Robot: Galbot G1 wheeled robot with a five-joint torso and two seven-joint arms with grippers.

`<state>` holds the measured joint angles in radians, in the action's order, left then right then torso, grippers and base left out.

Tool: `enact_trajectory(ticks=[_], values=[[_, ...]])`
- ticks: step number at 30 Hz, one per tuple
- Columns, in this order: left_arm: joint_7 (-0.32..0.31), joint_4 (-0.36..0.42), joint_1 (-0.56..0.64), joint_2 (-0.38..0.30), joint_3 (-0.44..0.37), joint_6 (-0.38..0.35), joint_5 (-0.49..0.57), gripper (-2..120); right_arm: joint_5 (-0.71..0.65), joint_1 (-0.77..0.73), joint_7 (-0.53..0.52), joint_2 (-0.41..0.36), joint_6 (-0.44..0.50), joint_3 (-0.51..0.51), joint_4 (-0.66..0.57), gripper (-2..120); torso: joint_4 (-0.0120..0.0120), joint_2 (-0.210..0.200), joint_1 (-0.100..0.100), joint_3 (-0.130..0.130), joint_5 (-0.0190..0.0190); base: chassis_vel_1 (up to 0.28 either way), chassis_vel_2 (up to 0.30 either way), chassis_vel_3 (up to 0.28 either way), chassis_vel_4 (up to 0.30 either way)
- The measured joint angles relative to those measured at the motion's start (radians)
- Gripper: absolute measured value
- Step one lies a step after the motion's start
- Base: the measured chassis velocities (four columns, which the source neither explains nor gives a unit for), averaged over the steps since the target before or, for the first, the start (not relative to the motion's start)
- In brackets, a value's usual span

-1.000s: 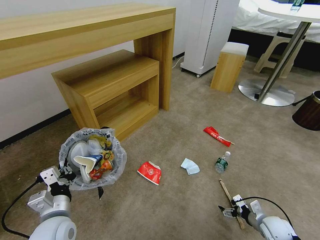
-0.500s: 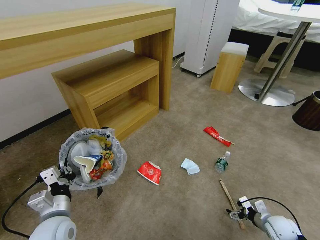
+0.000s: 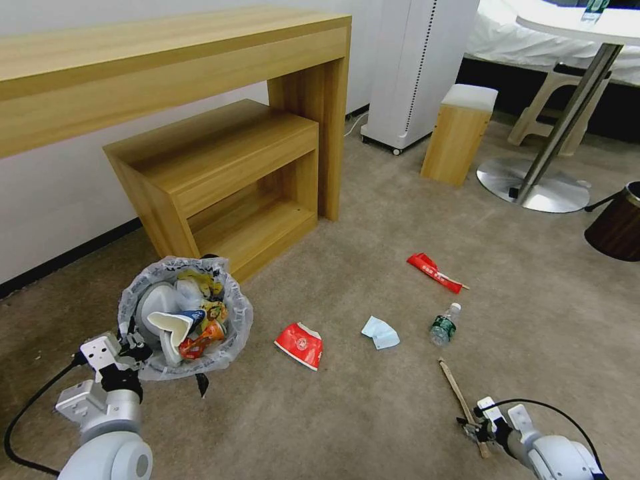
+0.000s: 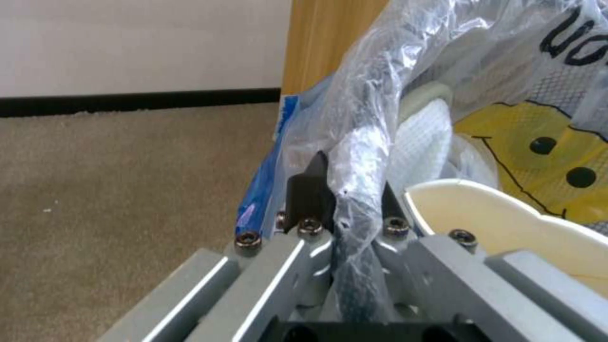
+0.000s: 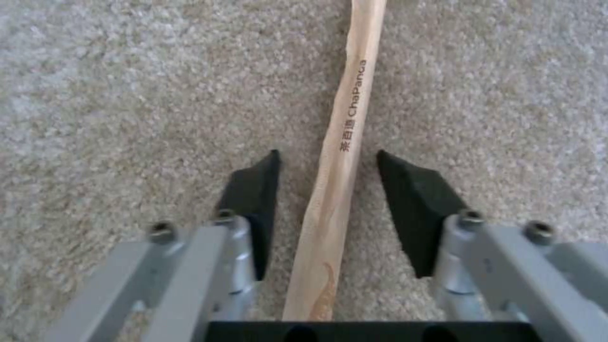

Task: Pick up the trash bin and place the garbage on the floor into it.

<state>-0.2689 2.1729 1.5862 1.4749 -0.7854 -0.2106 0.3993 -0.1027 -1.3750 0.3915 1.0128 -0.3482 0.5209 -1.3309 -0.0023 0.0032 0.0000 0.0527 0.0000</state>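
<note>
Right tool [image 5: 326, 164] spread astride the stick [image 5: 345, 123]; closing off-centre could flick it. Left tool [image 4: 345, 190] pinching the bin [image 3: 183, 320] rim.

Furniture in a carpeted room beside a white wall.

A long light-wood desk [image 3: 180, 60] stands against the white wall [image 3: 40, 220], with a lower wooden shelf unit [image 3: 220, 173] tucked under it. To their right stands a tall white appliance on casters [image 3: 417, 67], then a small wooden stool with a white top [image 3: 460, 130]. Farther right, a round white table [image 3: 587, 23] rests on a slanted metal post and a round metal base [image 3: 533, 187]. A dark brown bin [image 3: 617, 227] sits at the right edge.
</note>
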Motion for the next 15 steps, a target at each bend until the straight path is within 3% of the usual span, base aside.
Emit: enact_trajectory(ticks=[11,15], values=[[0.0,-0.002,-0.003,-0.004,0.001,-0.001,0.0,1,0.007,0.005,-0.001,0.002,0.017,-0.003,0.01,0,-0.0001,0.0,0.0,0.0,-0.0001,0.0,0.0,0.0,0.0],[0.0,-0.003,-0.004,-0.006,0.001,-0.003,0.0,1,0.005,0.008,-0.014,0.003,0.044,-0.004,0.007,0,-0.0001,0.0,0.0,0.0,0.0,0.0,0.0,0.0,0.0]])
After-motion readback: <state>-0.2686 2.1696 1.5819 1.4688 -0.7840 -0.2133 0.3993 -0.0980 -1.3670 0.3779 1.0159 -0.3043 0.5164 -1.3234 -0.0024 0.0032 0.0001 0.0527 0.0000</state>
